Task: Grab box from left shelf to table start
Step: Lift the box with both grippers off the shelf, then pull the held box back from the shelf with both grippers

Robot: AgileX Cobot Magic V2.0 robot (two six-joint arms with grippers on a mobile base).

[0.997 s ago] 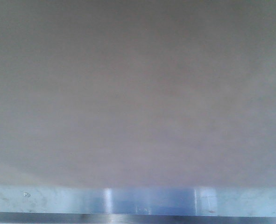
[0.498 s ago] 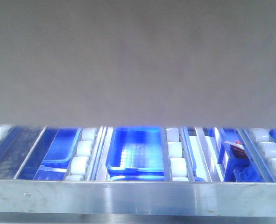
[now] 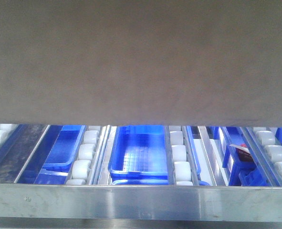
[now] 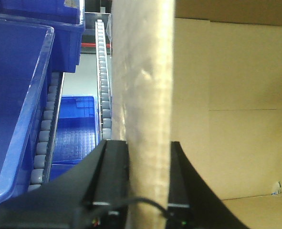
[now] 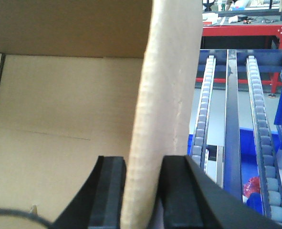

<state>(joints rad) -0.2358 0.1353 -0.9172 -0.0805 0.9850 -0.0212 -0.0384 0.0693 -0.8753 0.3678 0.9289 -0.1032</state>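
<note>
The brown cardboard box (image 3: 141, 57) fills the upper half of the front view, held above the left shelf (image 3: 141, 200), whose steel front rail runs along the bottom. In the left wrist view my left gripper (image 4: 148, 162) is shut on the box (image 4: 226, 95) at its upright left wall, one black finger on each side. In the right wrist view my right gripper (image 5: 143, 181) is shut on the box (image 5: 59, 109) at its right wall in the same way. The box's open inside shows in both wrist views. The table is out of view.
Under the box lie rows of white rollers (image 3: 83, 157) and metal dividers, with blue plastic bins (image 3: 141, 152) below them. A tall blue bin (image 4: 12, 90) stands left of the left gripper. Roller tracks (image 5: 257, 119) and a red frame (image 5: 245, 31) lie right of the right gripper.
The box's lower edge has risen in the front view, from covering nearly everything to about mid-frame. The rollers and blue bins beneath it have come into sight.
</note>
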